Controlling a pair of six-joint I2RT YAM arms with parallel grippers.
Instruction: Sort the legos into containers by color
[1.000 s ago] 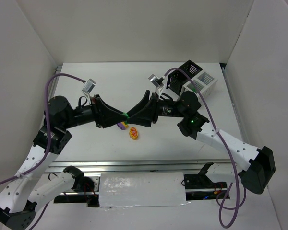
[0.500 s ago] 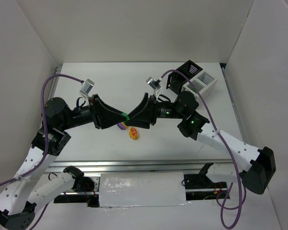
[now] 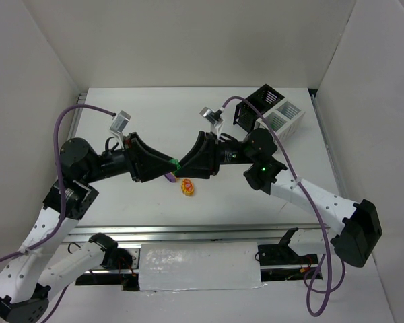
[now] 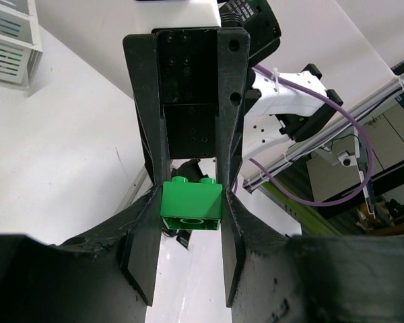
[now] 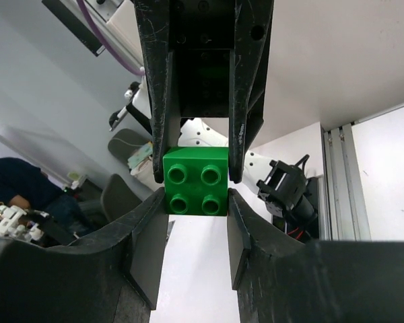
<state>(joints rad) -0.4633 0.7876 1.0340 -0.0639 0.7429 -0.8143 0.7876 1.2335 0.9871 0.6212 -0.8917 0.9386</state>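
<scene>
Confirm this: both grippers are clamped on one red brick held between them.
Wrong on one point, the colour: the brick is green, not red, as both wrist views show. The rest stands: the left gripper and the right gripper are both clamped on it, between them.

White table (image 3: 155, 111), white walls (image 3: 188, 47)

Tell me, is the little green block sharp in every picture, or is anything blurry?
Left wrist view: the green brick is sharp and well lit, the near fingers dark. Right wrist view: brick crisp, room behind slightly soft. Top view: even light, no glare, the brick just a green speck.
</scene>
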